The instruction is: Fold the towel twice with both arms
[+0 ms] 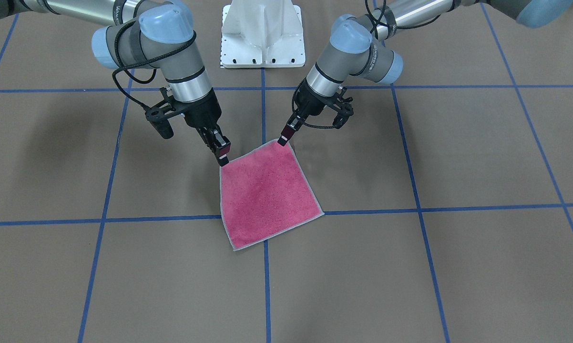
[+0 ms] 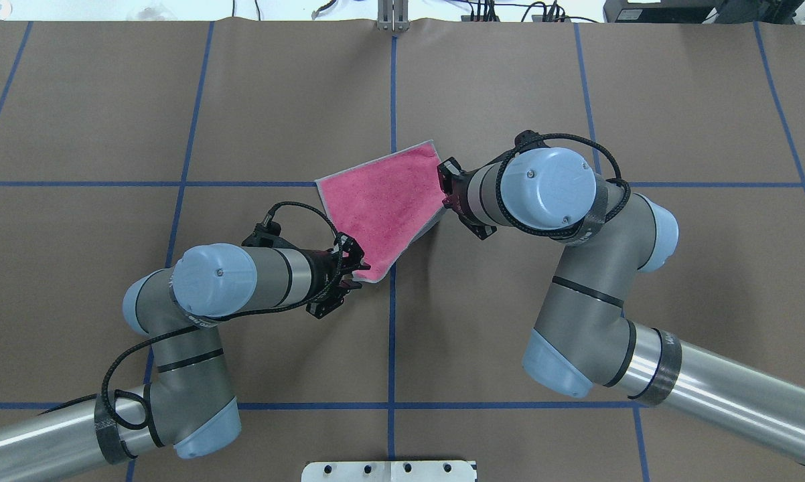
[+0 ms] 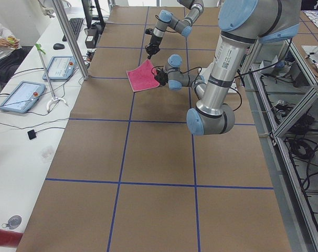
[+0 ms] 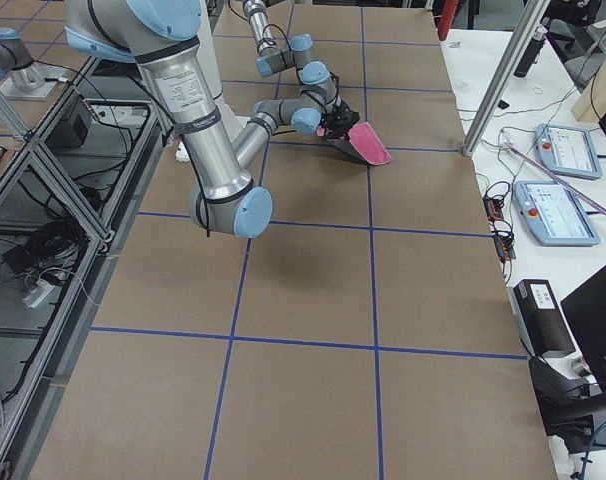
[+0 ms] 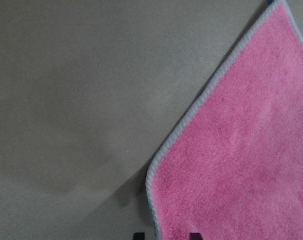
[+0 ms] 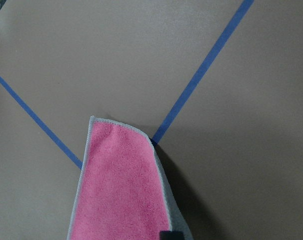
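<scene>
Near corner: closest to the front-facing camera is a free corner of the towel (image 1: 267, 195), at the cloth's 6 o'clock, lying on the table (image 1: 458, 276) just by a crossing of the blue tape lines (image 1: 124, 220); the other free corner lies at its 4 o'clock, also down on the table
Lie of the towel: near the table's middle, pink face up, spread to its full square; no fold looks made yet
Axis and heading: nearly square, so no real long axis; in the front-facing view the side edges run roughly 11 to 5 o'clock and the held edge roughly 8 to 2; the free edge faces away from the robot
Robot's right gripper (image 1: 223, 158): at the towel's 10 o'clock corner, fingers pinched together on it; its wrist view shows that corner raised, with dark grey underside and shadow beneath
Robot's left gripper (image 1: 283, 139): at the 1 o'clock corner, fingers part open at the stitched border; its wrist view shows a shadow under the cloth there
Why held so: both corners of the robot-side edge are to be gripped, I judge, so the edge can travel as one straight line over to the free edge; the grounded free edge would serve as anchor
Both arms: right arm (image 1: 172, 52) reaches in from 10 o'clock, left arm (image 1: 363, 47) from 2 o'clock; each meets its corner from outside, leaving the cloth between them unobstructed
Far end: white pedestal (image 1: 262, 33) at 12 o'clock, between the arms, well apart from the towel
</scene>
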Action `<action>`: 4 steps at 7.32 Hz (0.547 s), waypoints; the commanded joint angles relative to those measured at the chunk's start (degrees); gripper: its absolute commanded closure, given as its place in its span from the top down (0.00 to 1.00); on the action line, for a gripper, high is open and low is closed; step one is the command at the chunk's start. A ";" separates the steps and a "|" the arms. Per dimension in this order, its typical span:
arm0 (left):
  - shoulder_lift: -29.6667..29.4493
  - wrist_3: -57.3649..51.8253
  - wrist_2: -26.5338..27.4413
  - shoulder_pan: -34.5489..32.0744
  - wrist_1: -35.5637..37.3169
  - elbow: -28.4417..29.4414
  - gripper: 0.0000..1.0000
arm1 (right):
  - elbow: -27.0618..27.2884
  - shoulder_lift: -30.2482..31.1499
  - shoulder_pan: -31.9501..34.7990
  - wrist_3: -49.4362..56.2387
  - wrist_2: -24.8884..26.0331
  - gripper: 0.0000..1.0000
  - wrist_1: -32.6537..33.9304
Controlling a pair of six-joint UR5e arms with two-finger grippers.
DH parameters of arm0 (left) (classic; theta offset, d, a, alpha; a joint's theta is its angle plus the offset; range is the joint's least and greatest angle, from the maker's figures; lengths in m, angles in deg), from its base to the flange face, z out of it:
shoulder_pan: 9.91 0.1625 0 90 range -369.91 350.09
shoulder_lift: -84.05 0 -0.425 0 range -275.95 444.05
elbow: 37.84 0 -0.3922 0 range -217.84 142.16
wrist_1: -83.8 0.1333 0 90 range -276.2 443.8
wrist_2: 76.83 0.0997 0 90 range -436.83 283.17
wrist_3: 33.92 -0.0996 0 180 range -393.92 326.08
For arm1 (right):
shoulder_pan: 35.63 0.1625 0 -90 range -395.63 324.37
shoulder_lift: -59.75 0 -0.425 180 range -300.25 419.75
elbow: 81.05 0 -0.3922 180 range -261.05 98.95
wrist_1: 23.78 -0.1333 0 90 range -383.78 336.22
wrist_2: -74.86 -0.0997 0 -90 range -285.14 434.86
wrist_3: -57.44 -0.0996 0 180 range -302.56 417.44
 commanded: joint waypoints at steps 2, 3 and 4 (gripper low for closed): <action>0.01 -1.23 -0.49 0.16 -0.06 -0.07 0.37 | 0.04 0.00 0.00 0.00 0.00 0.00 0.06; 0.09 -1.59 -0.49 0.16 -0.06 -0.07 0.31 | 0.04 0.00 0.00 0.00 0.00 0.00 -0.03; 0.10 -1.59 -0.49 0.07 -0.06 -0.07 0.24 | 0.04 0.00 0.00 0.00 0.00 0.00 -0.03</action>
